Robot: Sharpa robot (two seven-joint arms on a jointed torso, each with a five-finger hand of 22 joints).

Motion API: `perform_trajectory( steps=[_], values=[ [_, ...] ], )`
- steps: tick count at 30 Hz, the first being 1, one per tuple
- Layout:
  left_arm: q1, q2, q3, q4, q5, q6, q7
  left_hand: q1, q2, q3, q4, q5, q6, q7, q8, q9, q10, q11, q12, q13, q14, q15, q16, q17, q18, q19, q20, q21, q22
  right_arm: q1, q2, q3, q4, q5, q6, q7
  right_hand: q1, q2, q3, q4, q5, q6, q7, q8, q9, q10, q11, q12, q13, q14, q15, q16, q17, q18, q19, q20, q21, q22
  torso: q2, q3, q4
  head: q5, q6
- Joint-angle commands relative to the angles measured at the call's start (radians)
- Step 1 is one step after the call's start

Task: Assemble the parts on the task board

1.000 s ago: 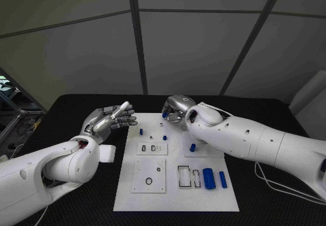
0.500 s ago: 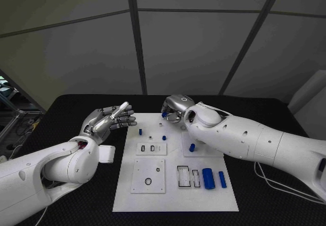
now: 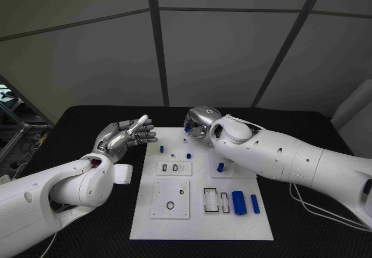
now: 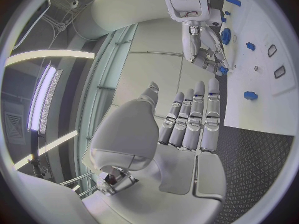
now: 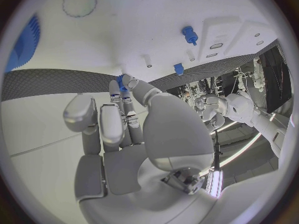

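Observation:
The white task board [image 3: 201, 226] lies in the middle of the black table. My right hand [image 3: 201, 119] hovers over the board's far edge and pinches a small blue part [image 3: 187, 129] in its fingertips; the part [image 5: 119, 80] shows again between that hand's fingertips [image 5: 124, 92] in the right wrist view, above the board [image 5: 156, 30]. My left hand [image 3: 124, 134] is held up left of the board, fingers straight and apart, holding nothing; its fingers [image 4: 193, 114] point toward the board [image 4: 268, 109]. Blue pegs [image 3: 162, 149] [image 3: 188, 156] stand near a thin pin [image 3: 184, 142].
Another blue peg [image 3: 220, 167] stands mid-board. A thick blue cylinder [image 3: 238, 202] and a thinner one [image 3: 254, 202] lie at the board's right, beside rectangular slots [image 3: 210, 199]. Raised plates carry slots [image 3: 174, 168] and a ring [image 3: 170, 206]. A cable [image 3: 310, 207] lies on the table at right.

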Motion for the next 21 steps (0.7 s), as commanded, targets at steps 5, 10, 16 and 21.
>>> perform_trajectory(
  steps=[5,10,16,21],
  values=[
    [0.002,0.001,0.001,0.000,-0.002,0.014,0.002,0.005,0.003,-0.005,-0.001,0.001,-0.001,0.005,-0.004,-0.001,0.002,0.001,-0.005,-0.001,-0.002,0.003,-0.004,0.001,0.009,-0.003,0.001,-0.004,-0.001,-0.002,0.001,-0.002,0.002,-0.004,0.057,0.006,-0.001,-0.010,-0.002,0.006,0.004,-0.002,0.001,0.000,0.001,-0.007,0.001,-0.005,-0.001,0.028,0.001,0.005,0.001,-0.016,0.001,0.003,0.005,0.001,0.000,0.0005,-0.0022,-0.002,-0.003],
    [0.002,0.001,0.001,0.000,-0.002,0.014,0.001,0.005,0.003,-0.005,-0.001,0.001,-0.001,0.005,-0.004,-0.001,0.002,0.001,-0.005,-0.001,-0.002,0.003,-0.004,0.001,0.009,-0.003,0.001,-0.004,-0.001,-0.002,-0.002,-0.002,0.008,-0.003,0.062,0.004,-0.001,-0.010,-0.002,0.007,0.004,-0.003,0.001,0.000,0.001,-0.007,0.001,-0.006,-0.001,0.028,0.001,0.005,0.001,-0.016,0.000,0.003,0.005,0.001,0.001,0.0005,-0.0011,-0.001,-0.004],
    [0.002,0.001,0.001,0.000,-0.002,0.014,0.001,0.005,0.003,-0.005,-0.001,0.001,-0.001,0.005,-0.004,-0.001,0.002,0.001,-0.005,-0.001,-0.002,0.003,-0.004,0.001,0.009,-0.003,0.001,-0.004,-0.001,-0.002,-0.007,-0.002,0.017,-0.003,0.058,0.001,-0.001,-0.010,-0.002,0.007,0.004,-0.003,0.001,0.000,0.001,-0.007,0.001,-0.006,-0.001,0.028,0.001,0.005,0.001,-0.016,0.000,0.003,0.005,0.001,0.002,0.0007,-0.0017,0.001,-0.003],
    [0.002,0.001,0.001,-0.001,-0.002,0.014,0.001,0.005,0.003,-0.005,-0.001,0.001,-0.001,0.005,-0.004,-0.001,0.002,0.001,-0.005,-0.001,-0.002,0.003,-0.004,0.001,0.009,-0.003,0.001,-0.004,-0.001,-0.002,-0.009,-0.002,0.018,-0.003,0.052,-0.001,-0.002,-0.011,-0.002,0.008,0.004,-0.003,0.002,-0.001,0.001,-0.008,0.001,-0.007,-0.001,0.028,0.002,0.006,0.001,-0.016,0.000,0.003,0.005,0.001,0.002,0.0005,-0.0022,0.001,-0.003]
  ],
)
